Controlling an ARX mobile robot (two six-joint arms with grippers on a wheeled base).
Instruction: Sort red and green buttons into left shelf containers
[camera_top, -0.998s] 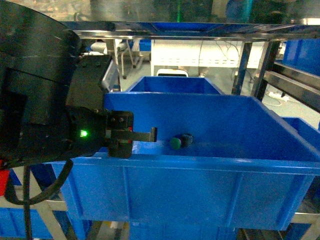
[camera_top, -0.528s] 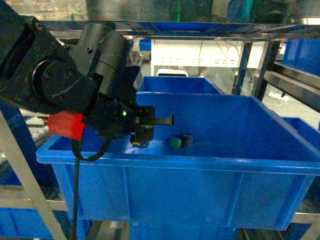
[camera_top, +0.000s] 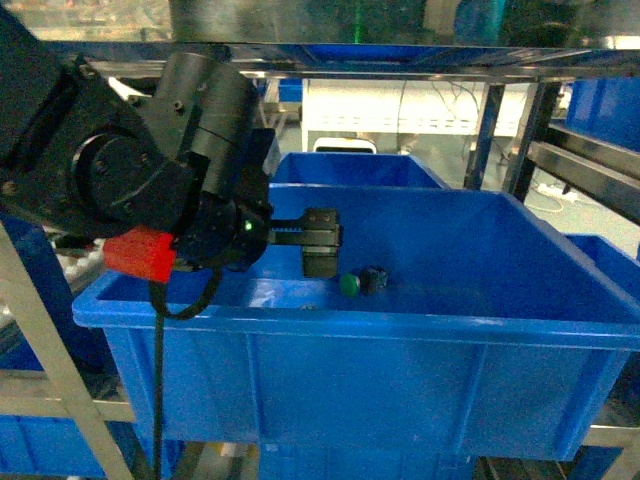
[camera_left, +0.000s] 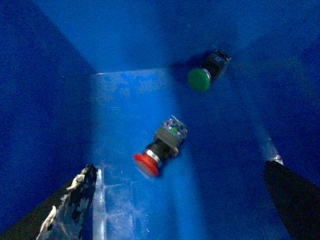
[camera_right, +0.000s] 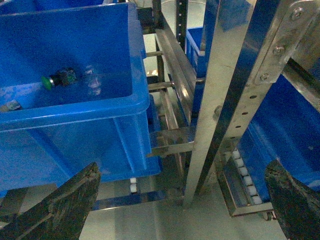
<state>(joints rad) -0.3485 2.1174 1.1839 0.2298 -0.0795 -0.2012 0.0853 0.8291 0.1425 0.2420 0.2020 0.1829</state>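
where shelf rails (camera_right: 172, 55) run, blue bin (camera_top: 400, 330) holds both buttons (camera_left: 162, 147)

Metal shelf frame (camera_right: 220, 100), white cabinet (camera_top: 400, 115)

The bin (camera_top: 420, 340) is a plain, saturated blue, with the green-capped button (camera_left: 200, 79) on a dark body at about one o'clock from the red-capped button (camera_left: 161, 147), whose body is black and grey. The left arm (camera_top: 150, 180) is black with a red block (camera_top: 140, 252) and a small green light (camera_top: 247, 226). The shelf frame (camera_right: 235, 90) is bare silver metal, and the right gripper's fingers (camera_right: 60, 207) are black with pale scuffing.
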